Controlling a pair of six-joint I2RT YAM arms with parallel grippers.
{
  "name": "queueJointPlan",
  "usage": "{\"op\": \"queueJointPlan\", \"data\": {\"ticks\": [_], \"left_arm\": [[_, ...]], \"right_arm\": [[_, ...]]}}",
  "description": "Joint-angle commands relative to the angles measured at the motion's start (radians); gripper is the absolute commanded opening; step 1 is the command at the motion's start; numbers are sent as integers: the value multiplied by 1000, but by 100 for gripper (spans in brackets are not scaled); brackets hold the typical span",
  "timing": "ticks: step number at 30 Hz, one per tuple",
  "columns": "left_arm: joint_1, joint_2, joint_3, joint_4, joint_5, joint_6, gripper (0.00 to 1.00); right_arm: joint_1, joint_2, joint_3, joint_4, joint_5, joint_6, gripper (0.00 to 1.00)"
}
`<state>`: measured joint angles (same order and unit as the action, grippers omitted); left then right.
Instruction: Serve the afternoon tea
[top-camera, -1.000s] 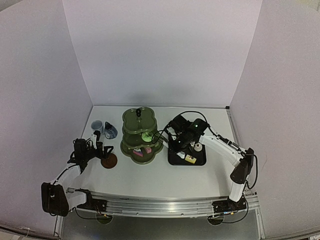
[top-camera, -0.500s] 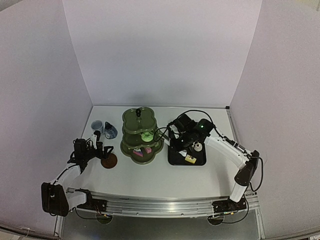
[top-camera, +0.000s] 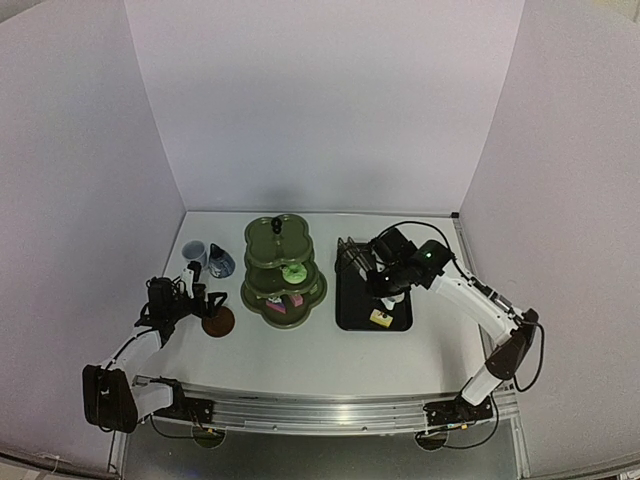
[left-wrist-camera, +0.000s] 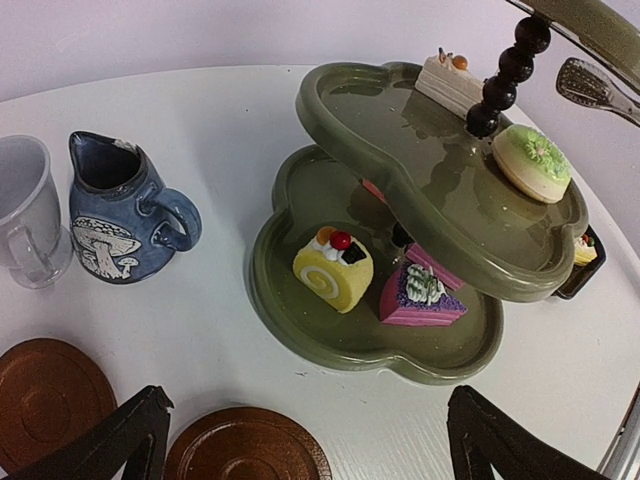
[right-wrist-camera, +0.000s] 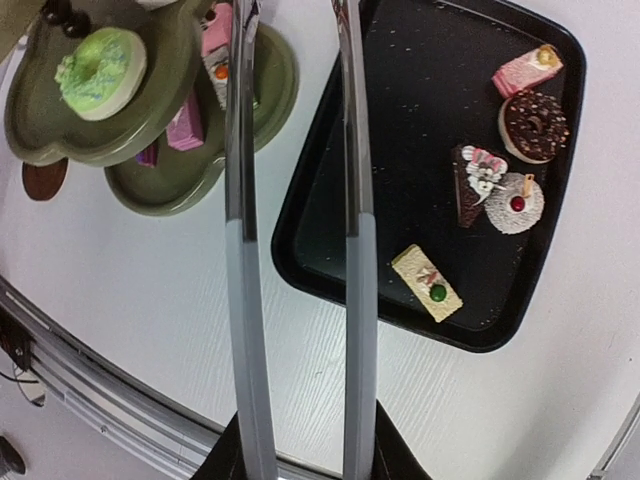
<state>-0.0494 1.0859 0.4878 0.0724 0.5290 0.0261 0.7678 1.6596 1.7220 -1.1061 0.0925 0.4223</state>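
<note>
The right gripper (right-wrist-camera: 300, 445) clamps thin silvery metal tongs (right-wrist-camera: 358, 300) over the black rectangular tray's (right-wrist-camera: 400, 150) edge, while the left gripper (left-wrist-camera: 307, 400) gapes wide and holds nothing beside a round brown saucer (left-wrist-camera: 245, 445).

From the top external view we look down and forward from above and behind the arm bases, seeing the whole white table (top-camera: 300, 360) from far off. Our left wrist camera sits low over the table's left part and faces the olive-green stand (left-wrist-camera: 400, 365) at close range. Our right wrist camera hangs higher and looks steeply down along the tongs (right-wrist-camera: 358, 300) onto the black tray (right-wrist-camera: 400, 150). All three views share the stand, and the tray's corner shows at the left wrist view's right edge.
</note>
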Motion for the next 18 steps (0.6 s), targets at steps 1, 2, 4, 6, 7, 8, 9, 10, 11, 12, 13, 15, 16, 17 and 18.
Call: {"op": "queueJointPlan", "data": {"ticks": [1, 2, 4, 6, 7, 8, 9, 10, 11, 12, 13, 15, 16, 17, 18], "left_arm": [[4, -1, 12, 40, 22, 9, 97], [4, -2, 12, 41, 22, 9, 97], [4, -3, 11, 40, 21, 9, 97], [4, -4, 11, 40, 21, 9, 97], [3, -5, 10, 40, 20, 9, 97], [3, -8, 9, 40, 19, 9, 97], [4, -9, 8, 41, 18, 9, 97], [3, -11, 7, 40, 18, 9, 97], [3, -12, 7, 39, 17, 8, 97], [3, -13, 8, 39, 17, 8, 97], [3, -14, 7, 38, 17, 8, 97], [4, -12, 7, 37, 16, 8, 97], [4, -12, 8, 36, 17, 9, 97], [3, -12, 8, 36, 18, 9, 97], [3, -11, 8, 36, 19, 9, 97]], "right_arm": [[-68, -66, -54, 21, 97, 118, 29], [-94, -71, -75, 20, 95, 140, 29], [-146, -79, -106, 20, 91, 163, 29], [-173, -74, -130, 18, 93, 159, 29], [-184, -68, -139, 15, 93, 151, 29], [-194, -60, -146, 12, 92, 143, 29], [-200, -51, -156, 5, 91, 131, 29], [-205, -41, -164, -5, 90, 119, 29], [-211, -31, -170, -14, 89, 109, 29], [-219, -21, -178, -25, 84, 100, 29], [-228, -11, -182, -32, 80, 98, 29], [-249, 9, -185, -39, 75, 98, 29], [-259, 17, -182, -39, 74, 99, 29], [-269, 27, -175, -39, 72, 102, 29], [-280, 38, -172, -39, 67, 102, 29]]}}
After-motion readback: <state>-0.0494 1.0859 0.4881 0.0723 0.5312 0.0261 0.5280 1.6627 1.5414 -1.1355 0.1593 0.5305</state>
